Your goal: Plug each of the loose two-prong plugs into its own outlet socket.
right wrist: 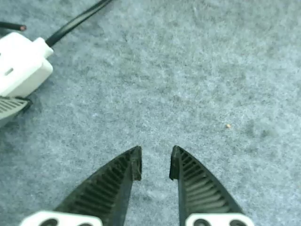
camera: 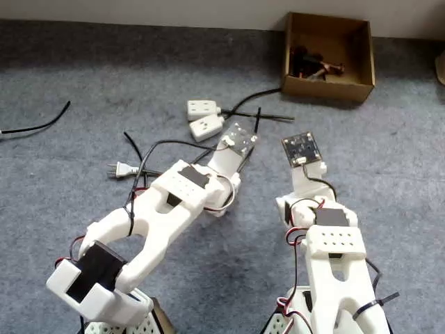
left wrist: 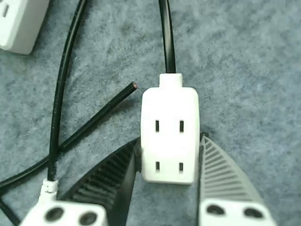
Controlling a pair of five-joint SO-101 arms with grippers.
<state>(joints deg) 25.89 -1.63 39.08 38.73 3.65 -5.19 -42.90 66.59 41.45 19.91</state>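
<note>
1. Outlet socket (left wrist: 170, 113) is seen lying flat on the table (camera: 83, 83), slots up, with its near end between the part-open jaws of the left gripper (left wrist: 170, 142). Two other sockets are set together some way off, farther back and to the left.
2. The two-prong plug (camera: 122, 168) is left loose on the table, well apart from the sockets, and is held by nothing.
3. The jaws of the right gripper (right wrist: 155, 157) are parted slightly over bare table, with nothing between them.
4. As only the socket's end would be pinched, it could be twisted or pushed out of the grip when a plug is pressed in. The black cords (left wrist: 61, 94) could be snagged by either arm.
</note>
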